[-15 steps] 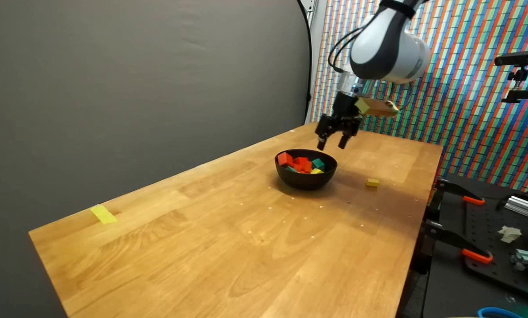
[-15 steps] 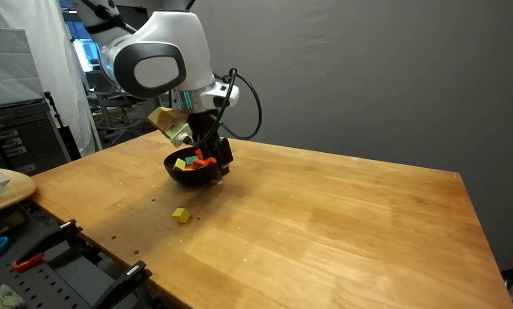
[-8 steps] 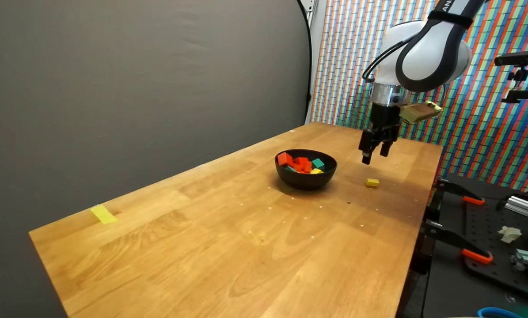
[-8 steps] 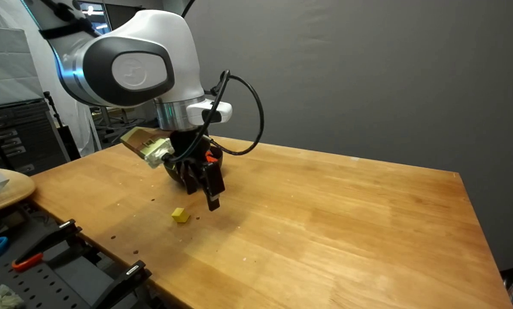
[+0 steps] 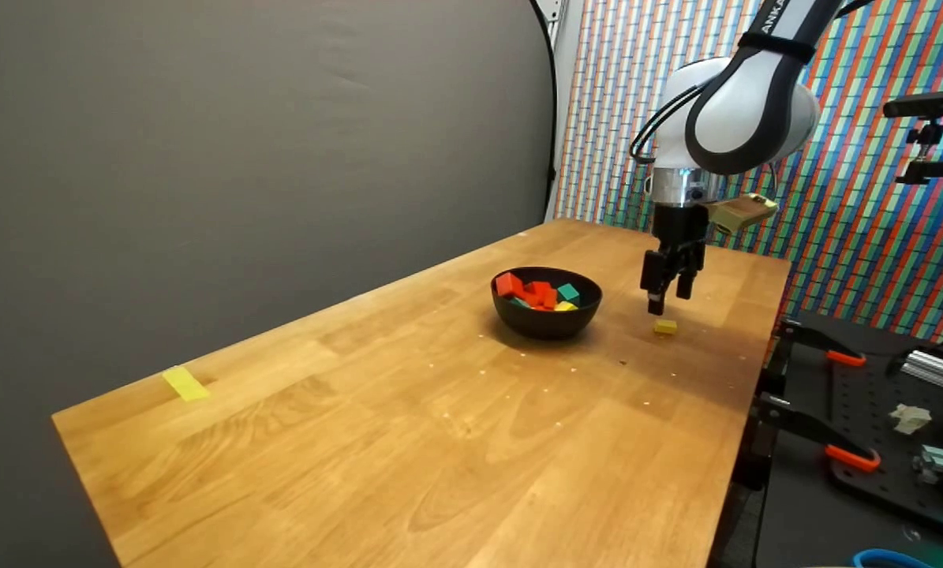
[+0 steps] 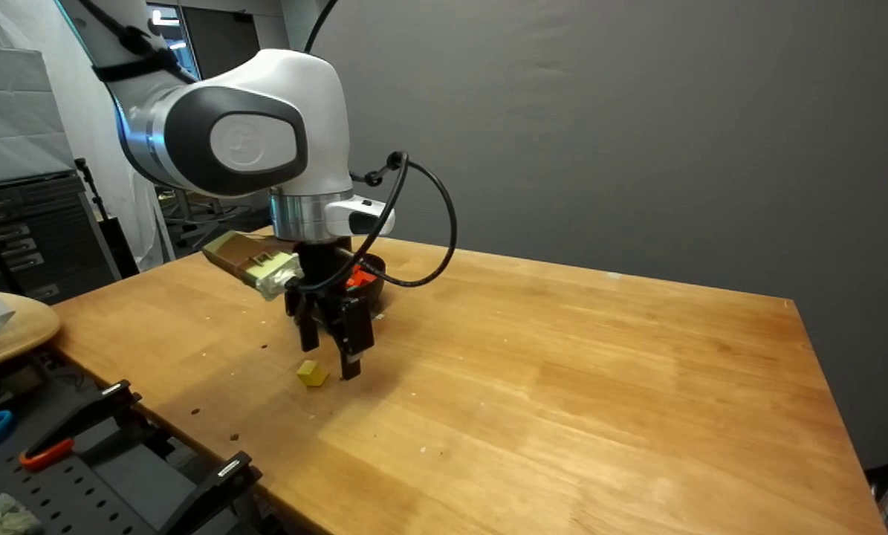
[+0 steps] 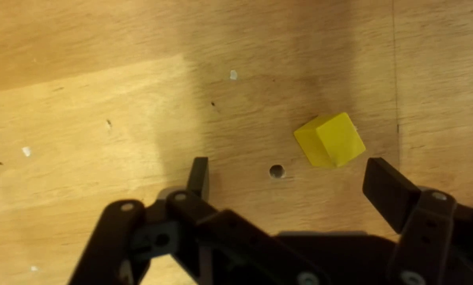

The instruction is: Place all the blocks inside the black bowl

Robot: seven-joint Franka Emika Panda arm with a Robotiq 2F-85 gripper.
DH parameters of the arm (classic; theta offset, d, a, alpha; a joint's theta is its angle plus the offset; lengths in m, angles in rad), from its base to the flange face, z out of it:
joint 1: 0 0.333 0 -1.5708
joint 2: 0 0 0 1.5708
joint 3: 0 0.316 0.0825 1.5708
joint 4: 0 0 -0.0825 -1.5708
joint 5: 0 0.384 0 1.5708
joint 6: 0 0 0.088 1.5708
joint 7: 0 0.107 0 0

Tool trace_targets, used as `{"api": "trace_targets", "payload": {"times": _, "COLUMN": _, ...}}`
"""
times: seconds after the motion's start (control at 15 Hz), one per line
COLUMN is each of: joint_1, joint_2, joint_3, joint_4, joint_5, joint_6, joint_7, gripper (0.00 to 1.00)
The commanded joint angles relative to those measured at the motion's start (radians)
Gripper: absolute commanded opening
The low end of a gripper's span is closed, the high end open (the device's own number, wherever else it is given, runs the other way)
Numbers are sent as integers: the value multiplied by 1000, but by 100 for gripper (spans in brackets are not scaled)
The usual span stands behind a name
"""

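Hovering above the wooden table (image 5: 376, 442) with the gripper (image 7: 287, 168) spread wide and released, near a yellow block (image 7: 335, 140) lying just below and apart from the jaws, closer to the one at right in the wrist view; flanked, left of the gripper in an exterior view, by the black bowl (image 5: 546, 325), holding red blocks (image 5: 509, 285), green blocks (image 5: 568, 293) and another yellow one (image 5: 566, 306)

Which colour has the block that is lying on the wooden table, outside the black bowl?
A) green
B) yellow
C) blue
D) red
B: in an exterior view a yellow block lies on the wooden table, apart from the black bowl, while the red blocks and green blocks that show are inside the bowl.
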Motion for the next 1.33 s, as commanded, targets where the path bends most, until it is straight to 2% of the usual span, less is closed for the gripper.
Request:
{"api": "trace_targets", "payload": {"times": 0.0, "joint_1": -44, "joint_2": 60, "joint_3": 48, "joint_4": 75, "joint_5": 33, "joint_6": -71, "joint_7": -78, "gripper": 100}}
{"api": "trace_targets", "payload": {"times": 0.13, "joint_1": -50, "joint_2": 89, "joint_3": 55, "joint_4": 102, "joint_5": 28, "joint_6": -104, "joint_7": -88, "gripper": 100}}
{"api": "trace_targets", "payload": {"times": 0.2, "joint_1": -48, "joint_2": 103, "joint_3": 52, "joint_4": 116, "joint_5": 19, "joint_6": -124, "joint_7": -85, "gripper": 84}}
{"api": "trace_targets", "payload": {"times": 0.27, "joint_1": -50, "joint_2": 114, "joint_3": 54, "joint_4": 130, "joint_5": 19, "joint_6": -146, "joint_7": -89, "gripper": 75}}
{"api": "trace_targets", "payload": {"times": 0.47, "joint_1": -43, "joint_2": 131, "joint_3": 46, "joint_4": 154, "joint_5": 10, "joint_6": -192, "joint_7": -77, "gripper": 49}}
{"api": "trace_targets", "payload": {"times": 0.6, "joint_1": -35, "joint_2": 120, "joint_3": 38, "joint_4": 161, "joint_5": -1, "joint_6": -217, "joint_7": -62, "gripper": 36}}
{"api": "trace_targets", "payload": {"times": 0.8, "joint_1": -19, "joint_2": 109, "joint_3": 18, "joint_4": 160, "joint_5": -35, "joint_6": -228, "joint_7": -31, "gripper": 12}}
{"api": "trace_targets", "payload": {"times": 0.93, "joint_1": -12, "joint_2": 103, "joint_3": 14, "joint_4": 159, "joint_5": -52, "joint_6": -233, "joint_7": -15, "gripper": 10}}
{"api": "trace_targets", "payload": {"times": 1.0, "joint_1": -11, "joint_2": 98, "joint_3": 17, "joint_4": 156, "joint_5": -51, "joint_6": -219, "joint_7": -7, "gripper": 15}}
{"api": "trace_targets", "payload": {"times": 1.07, "joint_1": -14, "joint_2": 90, "joint_3": 25, "joint_4": 152, "joint_5": -38, "joint_6": -195, "joint_7": -9, "gripper": 14}}
{"api": "trace_targets", "payload": {"times": 1.27, "joint_1": -17, "joint_2": 60, "joint_3": 77, "joint_4": 135, "joint_5": 37, "joint_6": -34, "joint_7": -17, "gripper": 14}}
